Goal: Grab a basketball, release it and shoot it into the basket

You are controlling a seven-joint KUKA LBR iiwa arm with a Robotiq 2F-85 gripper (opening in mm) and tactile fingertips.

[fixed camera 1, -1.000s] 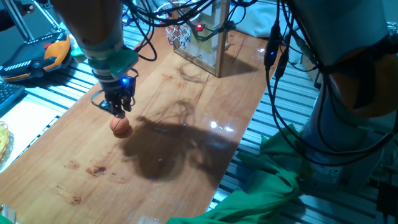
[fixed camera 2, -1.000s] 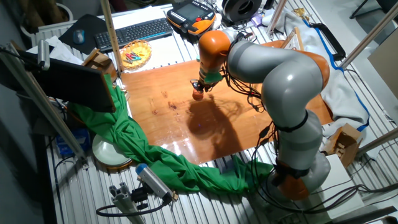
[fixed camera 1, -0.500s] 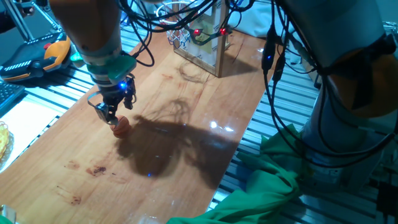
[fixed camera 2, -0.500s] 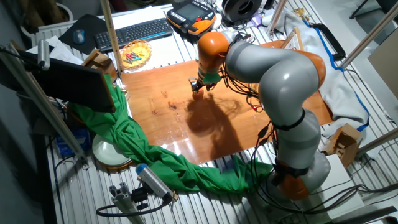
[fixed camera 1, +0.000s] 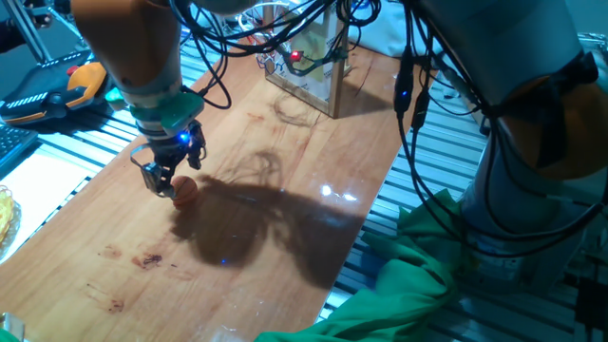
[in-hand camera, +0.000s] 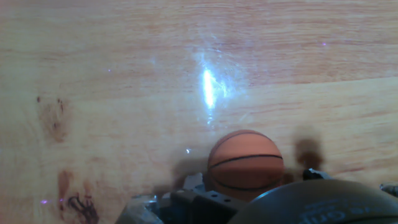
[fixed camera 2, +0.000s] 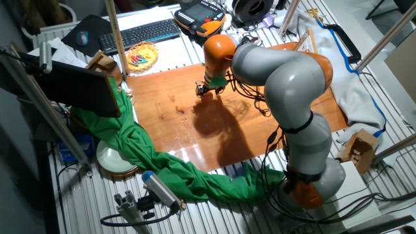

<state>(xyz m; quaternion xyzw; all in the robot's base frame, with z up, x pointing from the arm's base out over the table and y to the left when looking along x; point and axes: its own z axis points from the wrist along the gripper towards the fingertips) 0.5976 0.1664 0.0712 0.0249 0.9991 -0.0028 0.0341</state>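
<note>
Since a second ago the arm has slid left along the counter [fixed camera 1: 285, 218], away from the hoop end, and the claw [fixed camera 1: 163, 180] has dropped from hanging just above the basketball [fixed camera 1: 186, 190] to being right down at it. Now the ball sits on the wood, tucked against the claw's right-hand side in one fixed view, partly hidden behind the fingers. From the hand view the basketball [in-hand camera: 245, 163] is on the counter [in-hand camera: 124, 74] right up against the claw hardware at the bottom edge, seam lines clearly showing. The fingers aren't clamped on it, just parked next to it; they're wide open.

From the other fixed view the claw [fixed camera 2: 203, 89] is near the far edge of the counter [fixed camera 2: 169, 123], and the ball's just visible under the fingers there.

The basket [fixed camera 1: 277, 55] is well away at the far end, net hanging off the backboard [fixed camera 1: 318, 71]. Green cloth [fixed camera 1: 418, 275] is bunched up off the near right corner.
</note>
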